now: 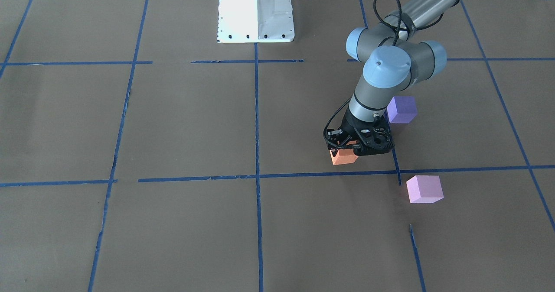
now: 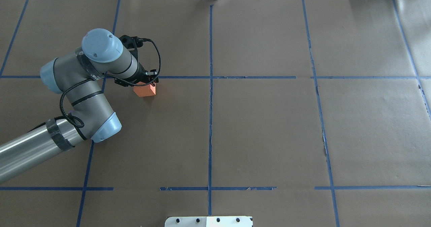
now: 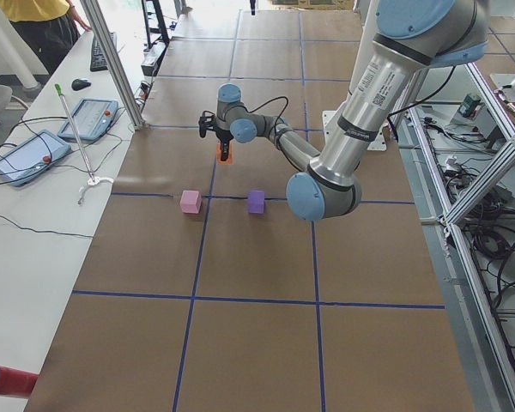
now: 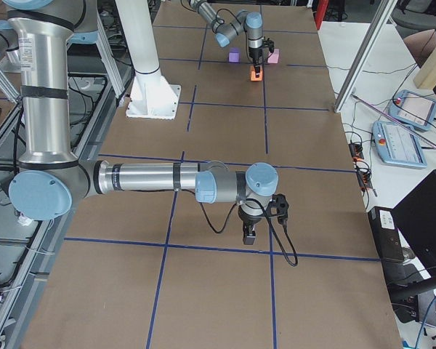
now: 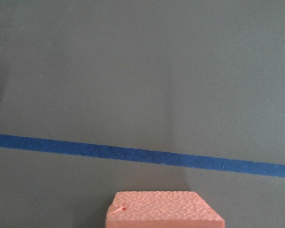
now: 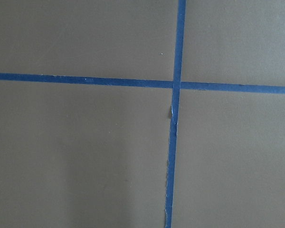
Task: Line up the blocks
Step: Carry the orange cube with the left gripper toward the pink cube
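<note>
My left gripper (image 1: 347, 148) is closing on the orange block (image 1: 344, 157), low over the brown table, just behind a blue tape line. The block also shows under the gripper in the overhead view (image 2: 145, 90) and at the bottom edge of the left wrist view (image 5: 164, 209). The dark purple block (image 1: 401, 109) sits beside the left wrist, toward the robot. The pale pink block (image 1: 424, 189) lies past the tape line on the operators' side. The arm hides both in the overhead view. My right gripper (image 4: 248, 234) hovers far off over a tape line; I cannot tell whether it is open or shut.
The white robot base (image 1: 256, 12) stands at the table's middle edge. Blue tape lines (image 6: 175, 114) divide the brown table into squares. A side desk with tablets (image 3: 34, 150) runs along the operators' edge, and a person (image 3: 47, 21) stands there.
</note>
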